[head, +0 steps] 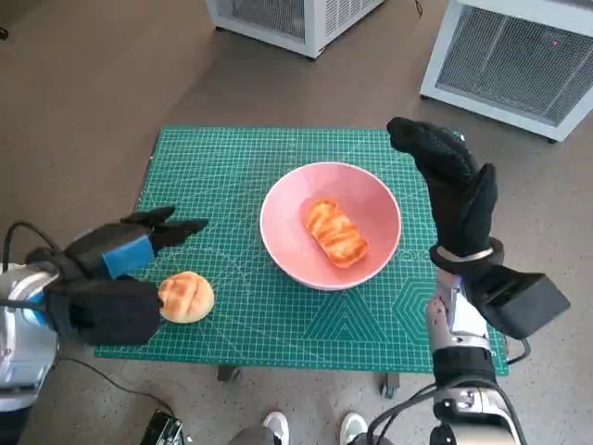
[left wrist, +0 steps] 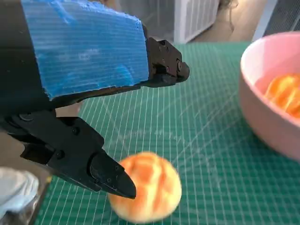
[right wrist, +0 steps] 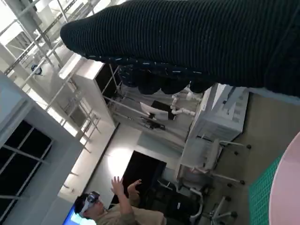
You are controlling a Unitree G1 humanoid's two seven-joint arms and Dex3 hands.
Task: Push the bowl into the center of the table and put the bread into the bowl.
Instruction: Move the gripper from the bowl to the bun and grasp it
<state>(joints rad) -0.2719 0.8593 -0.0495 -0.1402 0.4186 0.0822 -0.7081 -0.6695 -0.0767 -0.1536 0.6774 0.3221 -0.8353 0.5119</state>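
- The left hand [head: 107, 278] is seen at the tabletop's [head: 232, 167] left edge, near the front-left corner, with its fingers [left wrist: 110, 178] spread and holding nothing; one fingertip lies just beside the round bread [head: 186, 297], and contact cannot be confirmed.
- The round bread rests close to the front edge. A careless nudge from the fingers could roll it off that edge, since nothing stands between it and the drop.
- A pinch taken too far to one side could let the soft, rounded bun squirt out sideways.
- The pink bowl [head: 331, 224] sits a little right of the tabletop's middle and already holds one oblong bread [head: 335, 233]. A drop from too high could bounce the second piece off the first or over the rim.
- The right hand [head: 451, 190] is raised beside the bowl near the right edge, its fingers stretched out and empty. An inward push placed too high on the wall could tip the bowl rather than slide it.
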